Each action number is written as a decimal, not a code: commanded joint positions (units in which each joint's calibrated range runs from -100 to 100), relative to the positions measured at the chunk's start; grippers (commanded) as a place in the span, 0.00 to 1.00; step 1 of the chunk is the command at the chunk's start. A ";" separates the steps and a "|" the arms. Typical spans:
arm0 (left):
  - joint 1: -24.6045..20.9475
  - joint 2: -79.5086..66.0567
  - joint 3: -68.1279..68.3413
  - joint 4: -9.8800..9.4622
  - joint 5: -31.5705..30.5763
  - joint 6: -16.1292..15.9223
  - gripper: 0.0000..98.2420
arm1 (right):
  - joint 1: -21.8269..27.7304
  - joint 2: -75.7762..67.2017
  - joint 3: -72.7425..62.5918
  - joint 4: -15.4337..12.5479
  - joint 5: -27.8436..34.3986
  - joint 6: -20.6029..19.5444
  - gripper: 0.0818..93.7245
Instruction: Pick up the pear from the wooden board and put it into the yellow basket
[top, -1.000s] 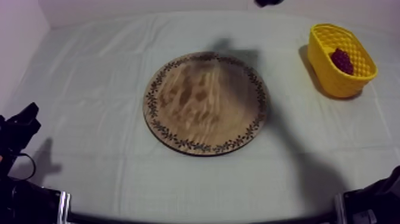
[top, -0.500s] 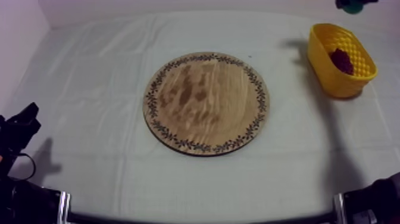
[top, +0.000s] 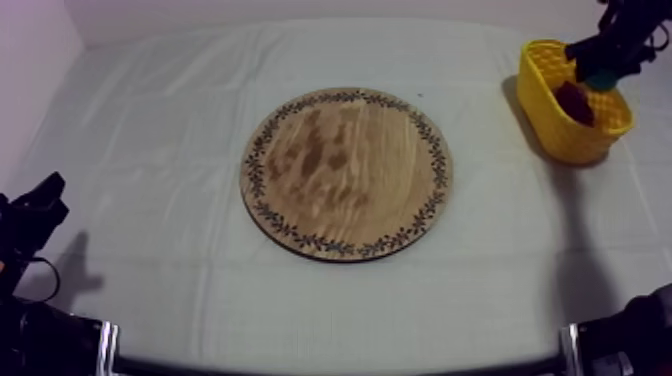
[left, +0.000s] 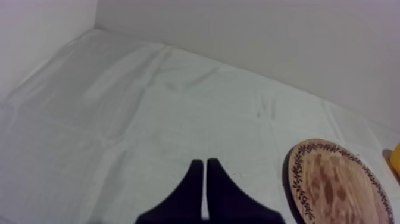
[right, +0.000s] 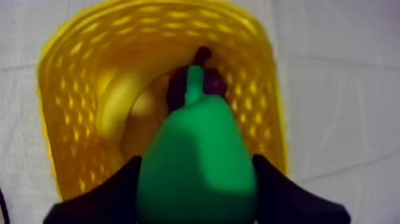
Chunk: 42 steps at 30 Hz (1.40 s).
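Observation:
The green pear (right: 196, 167) hangs just above the yellow basket (right: 71, 119), with my right gripper (top: 606, 62) shut on it, one black finger (right: 113, 190) at each side. From above, the pear (top: 603, 79) is over the basket (top: 560, 135) at the table's far right. The round wooden board (top: 345, 172) lies bare in the middle. My left gripper (left: 204, 176) rests low at the near left (top: 38, 208), fingers together as a narrow wedge, holding nothing.
Inside the basket lie a dark red bunch of grapes (top: 572, 100) and a banana (right: 119, 104), under and beside the pear. The board's edge (left: 333, 187) shows beyond my left gripper. A wall runs behind the table.
My right arm has carried the pear from the far edge behind the board rightward and down to just over the basket. Its shadow has left the board. The left arm has not moved.

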 joint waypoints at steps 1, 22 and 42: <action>0.01 0.00 0.00 -0.02 -0.01 -0.01 0.00 | 0.23 1.09 1.47 -0.77 -1.56 0.31 0.49; 0.01 0.00 0.00 -0.02 -0.01 -0.01 0.00 | -0.25 -17.01 13.23 -1.45 -21.03 0.06 0.63; 0.01 0.00 0.00 -0.02 -0.01 -0.01 0.00 | -3.06 -69.17 50.26 -14.28 -32.84 11.64 0.46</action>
